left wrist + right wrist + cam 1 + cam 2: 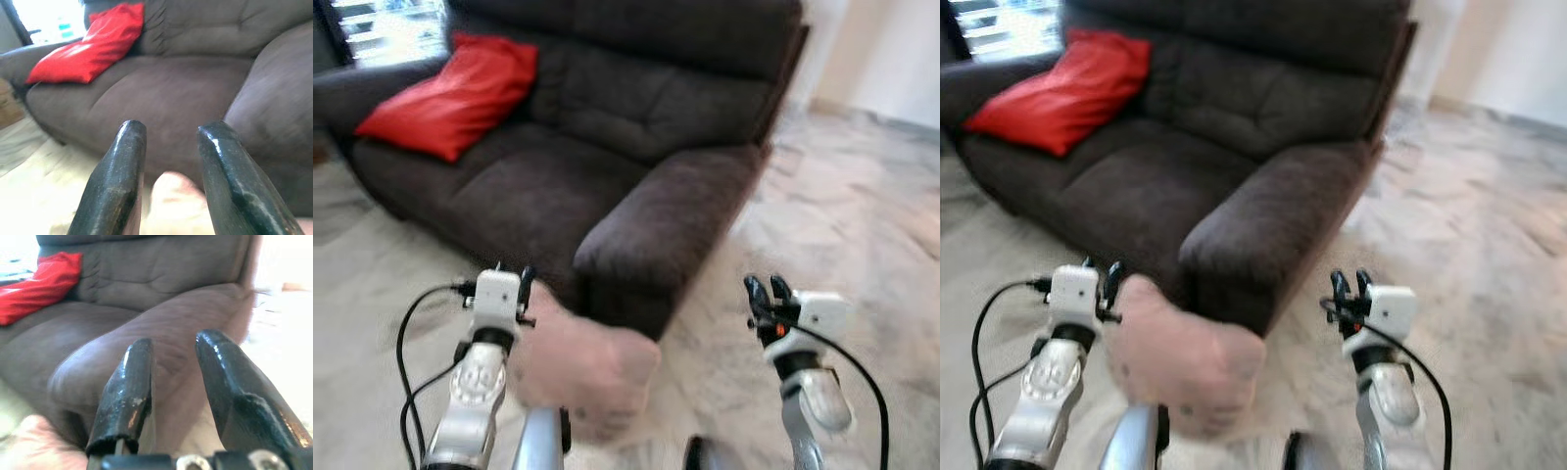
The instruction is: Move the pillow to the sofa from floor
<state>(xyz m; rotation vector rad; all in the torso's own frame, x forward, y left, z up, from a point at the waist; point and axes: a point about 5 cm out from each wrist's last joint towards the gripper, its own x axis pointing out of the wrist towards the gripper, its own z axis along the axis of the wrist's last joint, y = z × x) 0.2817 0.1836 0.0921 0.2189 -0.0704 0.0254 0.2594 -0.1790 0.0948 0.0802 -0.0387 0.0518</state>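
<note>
A pale pink pillow (582,367) is seen just before the sofa (607,176) armrest; it is judged light and soft, best pinched at a corner. Both jaws are parted, nothing grasped.

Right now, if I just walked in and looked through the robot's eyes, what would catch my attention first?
Probably the bright red cushion leaning in the far corner of the dark brown sofa, near the window. Next, the pale pink pillow low in front of the sofa's near armrest, close to the left gripper. The right gripper is raised over the pale marble floor, its fingers apart.
</note>
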